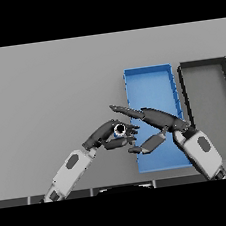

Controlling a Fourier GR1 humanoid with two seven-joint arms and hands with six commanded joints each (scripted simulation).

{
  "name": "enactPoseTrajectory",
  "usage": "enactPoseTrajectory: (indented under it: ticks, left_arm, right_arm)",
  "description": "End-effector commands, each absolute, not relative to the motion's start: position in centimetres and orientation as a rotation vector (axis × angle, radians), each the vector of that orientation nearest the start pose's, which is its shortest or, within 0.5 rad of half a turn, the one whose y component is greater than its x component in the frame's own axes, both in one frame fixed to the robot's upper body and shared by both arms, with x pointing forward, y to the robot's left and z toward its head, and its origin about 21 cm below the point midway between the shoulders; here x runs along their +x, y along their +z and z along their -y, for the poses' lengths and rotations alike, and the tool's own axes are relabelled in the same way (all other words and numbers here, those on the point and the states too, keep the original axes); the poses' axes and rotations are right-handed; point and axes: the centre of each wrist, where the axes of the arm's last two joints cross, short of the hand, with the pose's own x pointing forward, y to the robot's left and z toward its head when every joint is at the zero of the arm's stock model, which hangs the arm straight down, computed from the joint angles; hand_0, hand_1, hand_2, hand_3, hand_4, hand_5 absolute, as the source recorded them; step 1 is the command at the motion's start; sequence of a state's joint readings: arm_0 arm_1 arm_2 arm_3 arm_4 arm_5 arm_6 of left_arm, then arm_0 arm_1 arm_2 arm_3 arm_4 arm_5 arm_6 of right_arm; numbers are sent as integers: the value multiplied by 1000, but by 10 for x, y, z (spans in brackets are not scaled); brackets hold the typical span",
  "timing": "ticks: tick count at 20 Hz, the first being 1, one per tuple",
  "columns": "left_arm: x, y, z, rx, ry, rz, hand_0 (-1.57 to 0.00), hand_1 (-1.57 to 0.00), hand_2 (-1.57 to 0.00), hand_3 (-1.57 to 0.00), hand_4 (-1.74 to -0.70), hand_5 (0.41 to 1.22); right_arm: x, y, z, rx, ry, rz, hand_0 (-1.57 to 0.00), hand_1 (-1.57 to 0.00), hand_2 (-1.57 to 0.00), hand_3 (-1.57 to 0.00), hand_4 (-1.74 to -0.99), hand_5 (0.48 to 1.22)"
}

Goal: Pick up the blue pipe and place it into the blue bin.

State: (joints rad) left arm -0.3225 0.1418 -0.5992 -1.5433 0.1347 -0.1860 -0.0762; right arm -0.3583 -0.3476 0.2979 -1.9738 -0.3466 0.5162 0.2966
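Note:
My left hand (108, 135) reaches in from the lower left with its fingers and thumb curled round the blue pipe (120, 129), of which only the round end with a dark hole shows. The pipe is held just left of the blue bin (148, 80), a shallow rectangular tray. My right hand (158, 119) comes in from the lower right and hovers over the bin's middle, fingers straight and pointing left towards the pipe, thumb spread below.
A dark grey bin (205, 72) stands right beside the blue bin, on its right. The grey table stretches bare to the left and far side.

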Motion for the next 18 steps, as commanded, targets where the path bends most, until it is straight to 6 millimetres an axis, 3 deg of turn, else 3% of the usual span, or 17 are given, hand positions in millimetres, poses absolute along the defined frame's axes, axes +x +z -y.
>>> enactPoseTrajectory:
  ticks: [1,8,11,12,14,15,16,17,18]
  left_arm:
    - [265,51,-94,-661,-799,1686,-1571,-1571,-1571,-1484,-1731,1221]
    - [270,48,-98,-671,-812,1634,-1571,-1571,-1571,-1501,-1727,1221]
    - [274,50,-104,-709,-813,1626,-1571,-1567,-1571,-1395,-1717,1221]
    - [273,50,-99,-697,-841,1672,-1496,-1393,-1367,-1150,-1630,1221]
    - [272,54,-98,-552,-952,1636,-993,-895,-875,-736,-1587,1221]
    - [271,55,-99,-546,-943,1668,-879,-828,-796,-667,-1611,1221]
    - [271,54,-99,-552,-936,1670,-895,-867,-845,-656,-1637,1221]
    - [268,55,-97,-591,-888,1695,-1030,-1008,-990,-623,-1658,1192]
    - [267,56,-97,-642,-842,1704,-1138,-1120,-1106,-573,-1674,1198]
  right_arm:
    - [260,174,171,605,1097,1717,1,1,1,1,-1251,535]
    - [279,178,138,614,1138,1659,1,-1,-23,1,-1225,511]
    - [286,177,131,640,1189,1636,-54,-83,-115,-43,-1268,519]
    - [288,179,125,653,1206,1627,-138,-166,-193,-106,-1308,523]
    - [290,181,116,666,1231,1616,-478,-500,-500,-375,-1390,538]
    - [290,181,114,675,1243,1607,-697,-714,-714,-562,-1453,551]
    - [290,180,112,694,1252,1592,-872,-886,-886,-701,-1503,573]
    - [290,177,111,729,1233,1576,-1012,-1023,-1023,-828,-1541,604]
    - [291,178,111,745,1213,1564,-1123,-1132,-1132,-977,-1513,650]
